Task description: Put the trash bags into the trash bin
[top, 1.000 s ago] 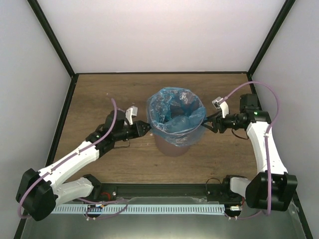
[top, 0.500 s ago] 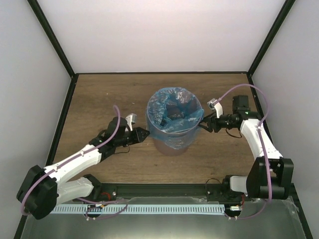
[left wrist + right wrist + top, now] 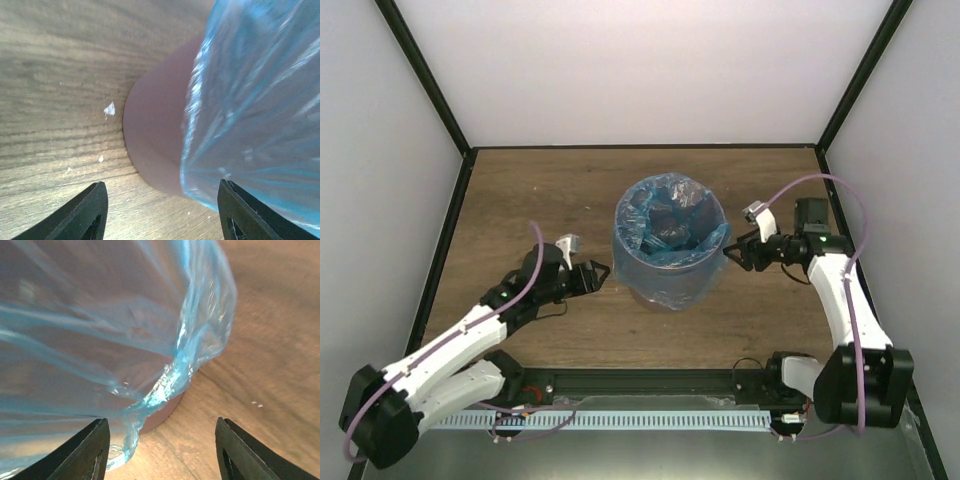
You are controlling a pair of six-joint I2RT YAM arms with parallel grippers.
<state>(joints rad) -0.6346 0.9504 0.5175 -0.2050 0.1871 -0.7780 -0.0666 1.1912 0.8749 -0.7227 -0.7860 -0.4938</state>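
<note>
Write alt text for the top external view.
A translucent light-blue trash bag lines the round trash bin on the wooden table, folded down over its outside. The left gripper and right gripper flank it, both open, holding nothing.

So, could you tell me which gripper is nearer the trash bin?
Right. The right gripper is at the right side of the trash bin, almost touching the trash bag over it; the left gripper sits apart on its left.

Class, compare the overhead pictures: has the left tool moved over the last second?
Yes. The left tool has pulled back from the trash bin, going leftward and toward the near edge of the table. Bare wood now shows between them.
</note>
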